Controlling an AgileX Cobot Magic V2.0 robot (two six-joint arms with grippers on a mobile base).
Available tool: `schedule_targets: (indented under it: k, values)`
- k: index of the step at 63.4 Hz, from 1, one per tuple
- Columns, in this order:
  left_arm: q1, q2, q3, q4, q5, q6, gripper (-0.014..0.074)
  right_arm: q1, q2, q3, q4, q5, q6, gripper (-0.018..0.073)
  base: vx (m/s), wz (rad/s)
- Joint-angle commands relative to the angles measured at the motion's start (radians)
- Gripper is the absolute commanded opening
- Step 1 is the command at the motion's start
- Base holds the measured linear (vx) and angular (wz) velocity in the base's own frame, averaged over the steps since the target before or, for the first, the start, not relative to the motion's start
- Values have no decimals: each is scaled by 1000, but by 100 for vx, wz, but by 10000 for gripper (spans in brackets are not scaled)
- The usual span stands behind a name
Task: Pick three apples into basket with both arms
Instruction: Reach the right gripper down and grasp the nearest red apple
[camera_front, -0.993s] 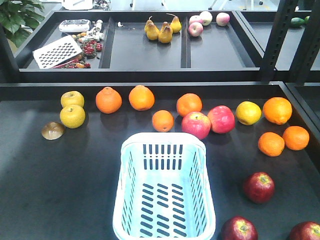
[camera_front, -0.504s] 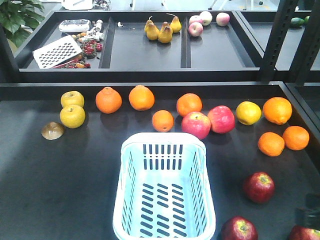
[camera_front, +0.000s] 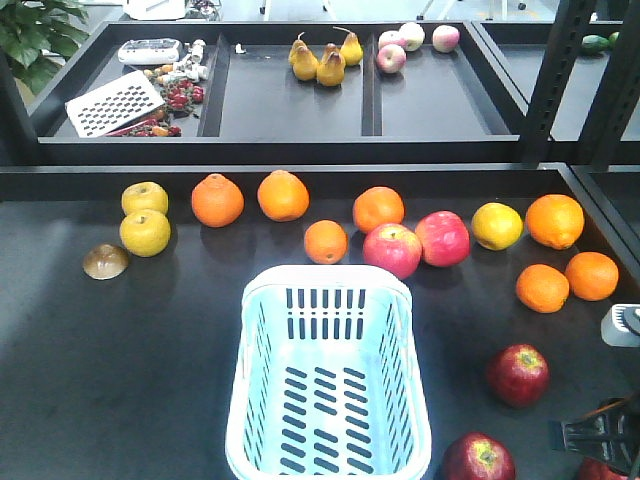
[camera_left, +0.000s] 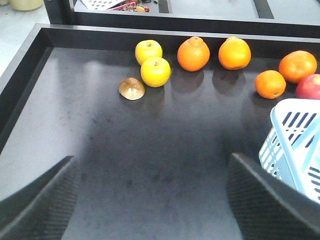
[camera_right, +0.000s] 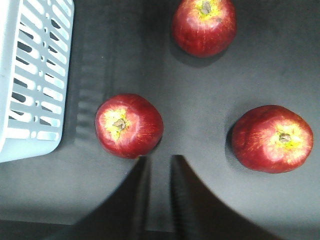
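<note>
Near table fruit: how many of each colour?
Oranges: 7
Yellow fruit: 3
Pink-red apples: 2
Dark red apples: 3
Brown lump, maybe fruit: 1
Total: 16

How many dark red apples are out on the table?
3, all right of the basket: one apple nearest it, one farther back, one rightmost, mostly hidden in the front view.

Three dark red apples (camera_right: 129, 125) (camera_right: 204, 26) (camera_right: 271, 138); two brighter pinkish-red apples (camera_front: 392, 250) (camera_front: 442, 238); seven oranges (camera_front: 217, 200) (camera_front: 283, 195) (camera_front: 378, 209) (camera_front: 325, 241) (camera_front: 554, 220) (camera_front: 542, 288) (camera_front: 591, 275); three yellow fruits (camera_front: 145, 197) (camera_front: 145, 232) (camera_front: 497, 225); one brown dome-shaped piece (camera_front: 105, 261); one pale blue basket (camera_front: 325, 278); at least three pale apples (camera_front: 391, 58) (camera_front: 411, 35) (camera_front: 445, 38) on the rear shelf (camera_front: 290, 110)
</note>
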Motion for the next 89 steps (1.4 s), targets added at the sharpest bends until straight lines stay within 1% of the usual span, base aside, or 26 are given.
schedule_targets:
  k: [1,5,9,15,19,23,28,34,46,55,62,73,79,89]
  values:
    - [2,9,-21,32,-52,-7,580,4,-6,-35,1,-31,-12,277,0,0]
    - [2,9,-21,32,-52,-7,580,4,-6,-35,1,-30,-12,370,0,0]
    - [2,9,-21,32,-52,-7,580,4,-6,-35,1,-30,-12,491,0,0]
    - [2,9,-21,32,-52,-7,580,4,-6,-35,3,-31,-11,627,0,0]
    - [2,9,-21,32,-52,-7,580,4,-6,-35,3,-33,-12,691,0,0]
    - [2,9,-21,32,-52,-7,580,4,0,-35,0,-37,-25,721,0,0]
    - [2,9,-21,32,-52,-7,580,4,29,-35,-1,-37,-72,721,0,0]
    - [2,9,-21,32,-52,-7,580,4,92,-35,18,-35,-102,714,0,0]
    - [2,9,-21,32,-52,-7,580,4,256,-67,133,-30,-197,685,0,0]
    - [2,9,-21,32,-52,-7,580,4,363,-86,191,-51,-243,669,0,0]
    - [2,9,-21,32,-52,-7,580,26,441,-90,200,-106,-248,668,0,0]
    - [2,9,-21,32,-52,-7,580,112,544,-90,199,-209,-241,665,0,0]
    - [2,9,-21,32,-52,-7,580,124,599,-90,199,-269,-223,662,0,0]
    - [2,9,-21,32,-52,-7,580,124,681,-90,199,-343,-225,655,0,0]
